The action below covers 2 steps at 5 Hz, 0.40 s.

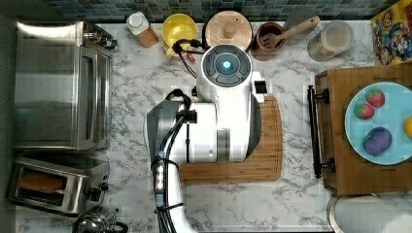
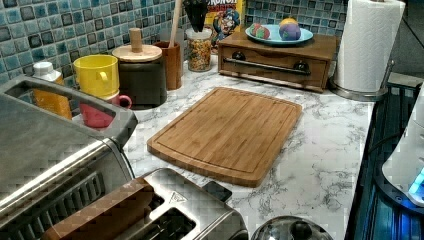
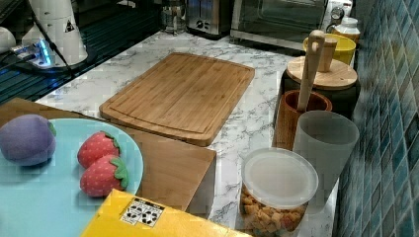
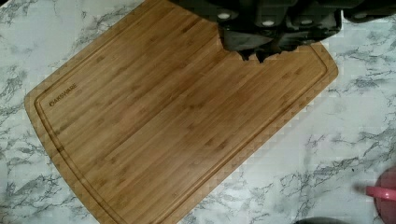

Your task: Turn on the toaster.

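Down in the top view's lower left corner, the small shiny steel toaster point(image 1: 53, 185) sits on the white marble table point(image 1: 296, 194) with brown bread point(image 1: 41, 183) in its slot and its black knob and lever facing the top view's right. Just above it stands the large steel toaster oven point(image 1: 60, 86); a round steel kettle point(image 1: 94, 223) sits just below. The white arm holds the dark end effector point(image 4: 261, 53) over the bamboo cutting board point(image 4: 177, 116), well apart from the toaster; I cannot tell whether its fingers are spread.

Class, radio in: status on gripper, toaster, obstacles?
Gripper above cutting board, empty, far from target. Toaster untouched, bread in slot. Kettle beside its lever end.
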Available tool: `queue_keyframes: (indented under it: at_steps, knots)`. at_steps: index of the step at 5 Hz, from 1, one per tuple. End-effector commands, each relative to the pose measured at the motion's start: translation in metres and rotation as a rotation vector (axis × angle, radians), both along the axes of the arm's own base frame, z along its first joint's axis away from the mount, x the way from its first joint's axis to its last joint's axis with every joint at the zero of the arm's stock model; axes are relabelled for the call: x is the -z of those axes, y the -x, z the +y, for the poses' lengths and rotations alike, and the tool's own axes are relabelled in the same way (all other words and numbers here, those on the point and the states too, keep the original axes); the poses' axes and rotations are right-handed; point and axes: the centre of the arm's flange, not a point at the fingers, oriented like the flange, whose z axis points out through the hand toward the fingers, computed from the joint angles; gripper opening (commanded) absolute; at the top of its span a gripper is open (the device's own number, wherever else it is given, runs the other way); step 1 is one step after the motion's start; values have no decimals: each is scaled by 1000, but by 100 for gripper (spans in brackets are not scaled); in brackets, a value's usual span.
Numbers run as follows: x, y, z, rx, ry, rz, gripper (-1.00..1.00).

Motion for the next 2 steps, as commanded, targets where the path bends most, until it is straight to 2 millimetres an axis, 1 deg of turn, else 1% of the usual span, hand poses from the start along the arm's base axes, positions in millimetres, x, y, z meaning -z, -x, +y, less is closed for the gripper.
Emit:
queue_keyframes:
  at_steps: [1, 2]
  knots:
    - [4, 0, 0, -6, -1, 5, -100]
    - [7, 14, 22, -53, -26, -17, -100]
